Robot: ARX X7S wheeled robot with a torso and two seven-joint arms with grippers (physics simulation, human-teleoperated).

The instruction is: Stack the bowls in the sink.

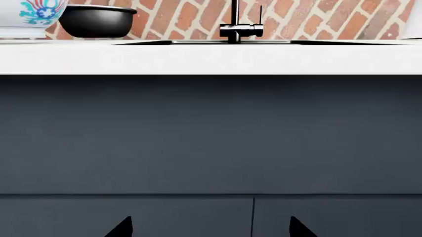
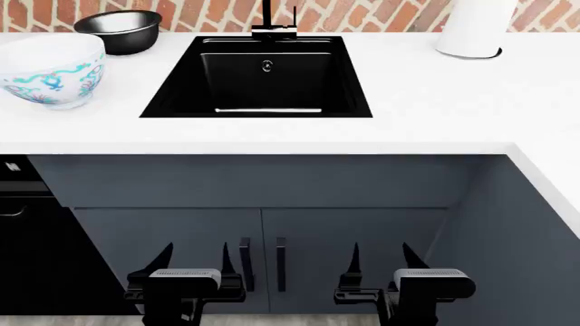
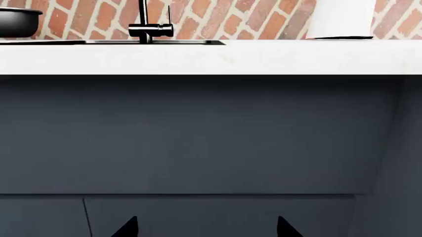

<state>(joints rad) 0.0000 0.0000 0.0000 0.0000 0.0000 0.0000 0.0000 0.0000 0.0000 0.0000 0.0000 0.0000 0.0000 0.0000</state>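
The white bowl [image 2: 50,68] with teal-and-pink pattern sits on the counter at far left; its edge shows in the left wrist view [image 1: 33,12]. The smaller glossy black bowl [image 2: 118,28] stands behind it near the wall, also in the left wrist view [image 1: 97,20] and the right wrist view [image 3: 19,22]. The matte-black sink [image 2: 181,95] lies between them and the counter's right part, empty, with its faucet [image 2: 272,24] at the back. My left gripper [image 2: 195,261] and right gripper [image 2: 379,261] are both open and empty, low in front of the cabinet doors, well below the counter.
A tall white container [image 2: 471,27] stands on the counter at back right. The white counter [image 2: 435,102] turns toward me along the right side. Dark cabinet doors with two handles [image 2: 263,261] face the grippers. A black appliance [image 2: 27,238] is at lower left.
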